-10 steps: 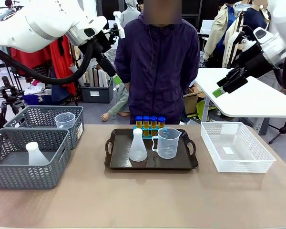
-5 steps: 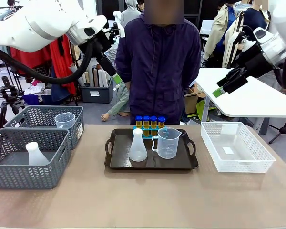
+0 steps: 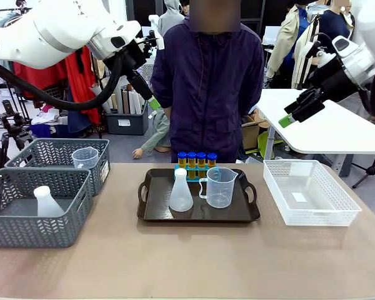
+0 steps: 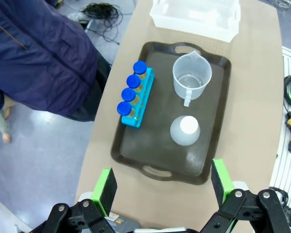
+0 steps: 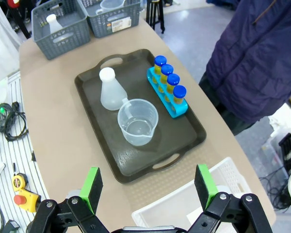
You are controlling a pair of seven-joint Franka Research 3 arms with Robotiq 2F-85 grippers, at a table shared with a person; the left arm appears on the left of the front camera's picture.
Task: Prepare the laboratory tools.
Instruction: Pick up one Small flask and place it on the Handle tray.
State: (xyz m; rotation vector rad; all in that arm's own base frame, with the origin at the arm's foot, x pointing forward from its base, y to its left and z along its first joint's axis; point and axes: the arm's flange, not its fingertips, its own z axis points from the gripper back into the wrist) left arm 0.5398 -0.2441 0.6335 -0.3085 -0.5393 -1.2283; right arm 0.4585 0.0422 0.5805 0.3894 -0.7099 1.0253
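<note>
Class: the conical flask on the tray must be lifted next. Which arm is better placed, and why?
Probably the left. The conical flask stands on the tray's left half; the beaker sits between it and the right side. Both the left gripper and right gripper hang open, high above.

Dark tray [image 3: 151,212] mid-table — grey baskets [image 3: 25,231] left, white mesh basket [image 3: 312,215] right.

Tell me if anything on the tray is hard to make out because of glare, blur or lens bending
Front view: sharp and evenly lit, the beaker and flask pale against the dark tray. Left wrist view: table edges bow from the wide lens, blue-capped tubes crisp. Right wrist view: soft sheen on the tray, nothing washed out.
</note>
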